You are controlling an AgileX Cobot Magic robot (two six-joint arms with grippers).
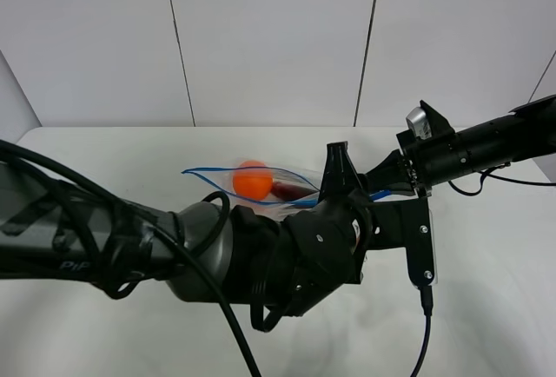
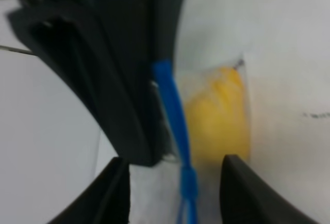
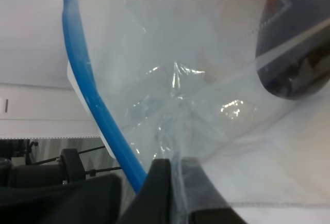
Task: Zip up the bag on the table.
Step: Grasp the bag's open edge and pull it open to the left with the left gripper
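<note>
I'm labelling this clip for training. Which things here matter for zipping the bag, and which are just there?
Job: the bag; blue zipper strip; right gripper, pinching the bag; left gripper, jaws either side of the strip.
Just there: orange toy, yellow toy, dark red toy, all inside the bag.

Bag (image 1: 219, 177): one. Table (image 1: 104, 155): one. Left end effector (image 2: 175, 193), right end effector (image 3: 178, 195): two. Toys: orange (image 1: 252, 179), dark red (image 1: 285, 191), yellow (image 2: 219, 115): three.

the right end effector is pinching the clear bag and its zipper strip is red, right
No: the zipper strip is blue, not red, as the right wrist view shows. The right end effector does pinch the clear bag.
</note>
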